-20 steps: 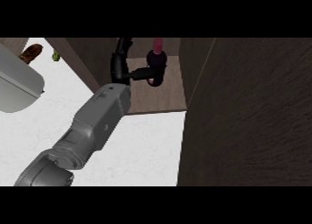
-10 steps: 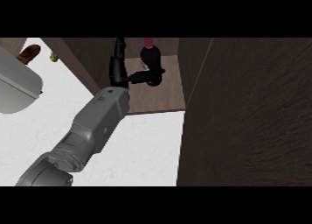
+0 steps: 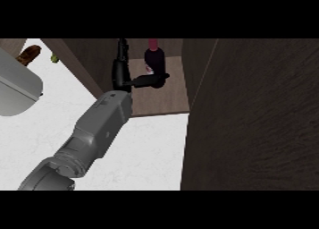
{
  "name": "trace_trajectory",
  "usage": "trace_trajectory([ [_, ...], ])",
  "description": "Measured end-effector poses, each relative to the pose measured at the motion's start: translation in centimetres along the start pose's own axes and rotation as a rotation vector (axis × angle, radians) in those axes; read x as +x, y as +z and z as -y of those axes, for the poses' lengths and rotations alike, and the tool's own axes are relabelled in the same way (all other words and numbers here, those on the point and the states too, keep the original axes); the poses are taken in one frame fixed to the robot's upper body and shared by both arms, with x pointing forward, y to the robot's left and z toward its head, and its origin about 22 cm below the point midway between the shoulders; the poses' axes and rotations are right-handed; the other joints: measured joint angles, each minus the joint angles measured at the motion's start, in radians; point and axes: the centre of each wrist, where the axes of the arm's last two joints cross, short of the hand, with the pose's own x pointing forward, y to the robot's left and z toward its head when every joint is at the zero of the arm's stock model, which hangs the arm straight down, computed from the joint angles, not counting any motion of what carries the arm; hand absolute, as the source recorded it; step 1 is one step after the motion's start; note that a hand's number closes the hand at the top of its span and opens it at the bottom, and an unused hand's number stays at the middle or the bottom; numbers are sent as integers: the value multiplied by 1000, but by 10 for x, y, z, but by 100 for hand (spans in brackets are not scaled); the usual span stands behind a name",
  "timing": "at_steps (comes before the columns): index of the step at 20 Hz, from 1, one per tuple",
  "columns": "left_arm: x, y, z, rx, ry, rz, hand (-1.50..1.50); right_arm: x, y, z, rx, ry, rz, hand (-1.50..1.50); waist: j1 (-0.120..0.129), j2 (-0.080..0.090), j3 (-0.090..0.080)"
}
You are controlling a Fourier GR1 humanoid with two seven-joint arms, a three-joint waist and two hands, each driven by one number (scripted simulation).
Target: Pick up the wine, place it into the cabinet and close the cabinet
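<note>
Step in hand: setting the wine [image 3: 155,60] on the cabinet shelf [image 3: 163,96].

Hand in use: one hand [image 3: 136,81], reaching up from the lower left; which of the two cannot be told from this view. Fingers [image 3: 121,56] extended straight along the bottle's left side, thumb [image 3: 155,79] hooked across its lower body, but the bottle is not pinched between them.

Wine position: inside the open cabinet, upright, dark body with red top near the back; contact with the shelf not discernible.

Procedure: lower until the base seats, uncurl the thumb, withdraw toward the white table [image 3: 128,156] without tipping the bottle.

Obstructions: open cabinet door [image 3: 261,116] close on the right; cabinet side wall [image 3: 86,62] on the left. Grey appliance [image 3: 10,87] and small brown item [image 3: 30,54] at the table's far left corner, close together.
</note>
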Motion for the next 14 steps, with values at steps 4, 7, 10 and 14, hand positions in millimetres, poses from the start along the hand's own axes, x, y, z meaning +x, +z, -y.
trace_trajectory([
  [4, 0, 1, 0, -41, 19, 18, -150, 2, -2, -1, 0, -4, -1, -150, 3, 0, -1],
  [7, 0, 1, 0, -68, 35, 13, -150, 0, 0, -1, -3, -7, 4, -150, 4, 0, -2],
  [10, -1, 1, 1, -104, 50, 18, -150, 2, 0, -1, -6, -6, -4, -150, 7, -1, -3],
  [14, -1, 2, 0, -112, 70, 18, -150, 3, -2, 0, -7, 1, -5, -150, 5, -3, -3],
])
